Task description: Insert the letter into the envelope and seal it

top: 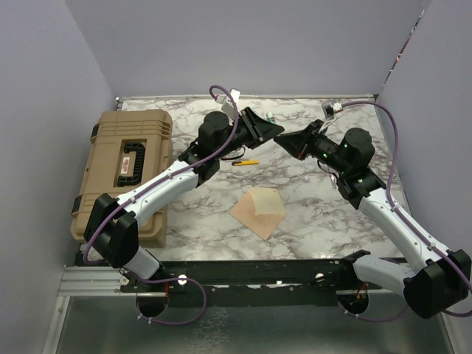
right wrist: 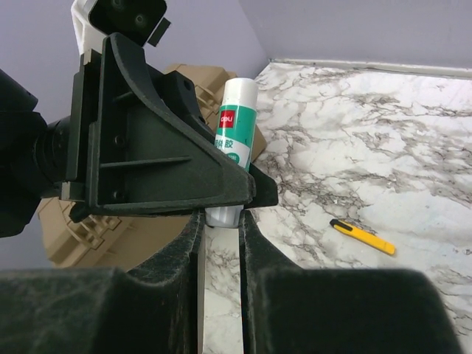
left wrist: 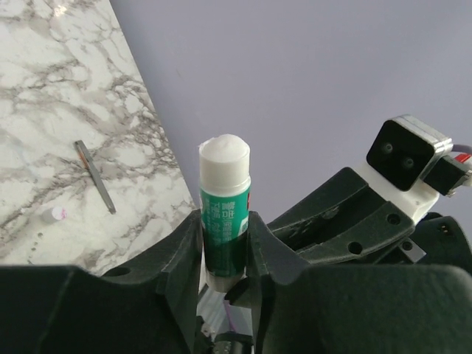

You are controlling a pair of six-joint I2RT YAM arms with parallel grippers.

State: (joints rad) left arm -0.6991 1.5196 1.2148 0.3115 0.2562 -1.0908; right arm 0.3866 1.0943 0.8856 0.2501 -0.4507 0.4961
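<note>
The tan envelope (top: 258, 212) lies flat on the marble table, its paler cream flap (top: 268, 198) open toward the back. I cannot make out the letter as a separate sheet. Both grippers meet in the air above the back of the table. My left gripper (top: 273, 132) (left wrist: 225, 230) is shut on the body of a green-and-white glue stick (left wrist: 225, 193), whose white glue tip is bare. My right gripper (top: 285, 139) (right wrist: 221, 218) is shut on the white base of the same glue stick (right wrist: 236, 125).
A tan hard case (top: 125, 169) stands on the left of the table. A yellow utility knife (top: 245, 162) (right wrist: 363, 237) lies behind the envelope. A thin grey stick (left wrist: 96, 177) and a small white round thing (left wrist: 57, 214) lie on the right of the table.
</note>
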